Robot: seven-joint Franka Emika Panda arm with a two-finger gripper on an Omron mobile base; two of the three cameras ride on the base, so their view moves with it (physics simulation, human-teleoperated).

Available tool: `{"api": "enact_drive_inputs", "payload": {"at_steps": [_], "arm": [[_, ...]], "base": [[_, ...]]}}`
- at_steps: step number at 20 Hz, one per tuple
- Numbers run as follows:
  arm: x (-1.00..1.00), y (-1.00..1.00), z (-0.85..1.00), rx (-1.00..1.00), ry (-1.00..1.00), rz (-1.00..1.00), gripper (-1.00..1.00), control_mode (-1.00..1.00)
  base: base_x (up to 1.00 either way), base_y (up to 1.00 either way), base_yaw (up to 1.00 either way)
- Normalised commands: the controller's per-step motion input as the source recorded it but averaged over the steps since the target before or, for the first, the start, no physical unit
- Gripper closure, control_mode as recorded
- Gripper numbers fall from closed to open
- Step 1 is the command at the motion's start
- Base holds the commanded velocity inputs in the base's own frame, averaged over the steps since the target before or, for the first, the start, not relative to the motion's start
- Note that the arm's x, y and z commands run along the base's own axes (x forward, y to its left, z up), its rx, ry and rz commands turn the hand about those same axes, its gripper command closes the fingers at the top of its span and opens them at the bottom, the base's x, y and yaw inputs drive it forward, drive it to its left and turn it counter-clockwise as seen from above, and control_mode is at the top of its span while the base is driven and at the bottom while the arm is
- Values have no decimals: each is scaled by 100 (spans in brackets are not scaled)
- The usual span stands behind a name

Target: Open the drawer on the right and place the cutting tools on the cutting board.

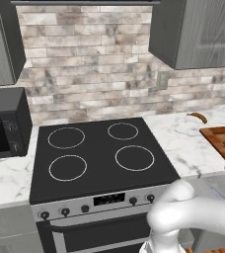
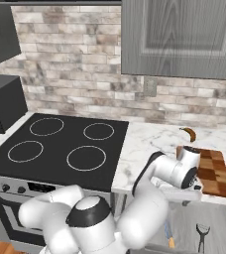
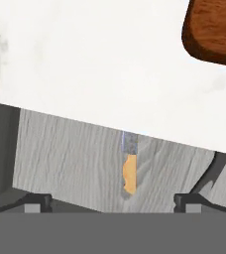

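The drawer stands pulled out below the marble counter edge, its grey inside showing. One cutting tool, with a bluish-grey blade and an orange handle, lies flat on the drawer floor. It also shows as the cutting tool low in the right base view. My gripper hangs open over the drawer, the tool below the gap between its fingers and apart from them. The gripper sits just off the counter's front edge, beside the cutting board. The reddish-brown board's corner is close by.
A slim black utensil also lies in the drawer. A curved brown-orange thing rests on the counter behind the board. The black stove is to the left, a microwave further left, and wall cabinets hang overhead.
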Motion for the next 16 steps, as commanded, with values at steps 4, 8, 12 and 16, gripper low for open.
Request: {"api": "enact_drive_inputs", "payload": {"at_steps": [4, 8, 12, 16], "arm": [[-1, 0, 0, 0, 0, 0, -100, -100], [-57, 1, -24, -1, 0, 0, -100, -100], [-22, 1, -67, -3, 11, 0, -100, -100], [0, -1, -63, 0, 7, 1, -100, -100]], "base": [[0, 0, 0], [0, 0, 0], [0, 0, 0], [0, 0, 0]]}}
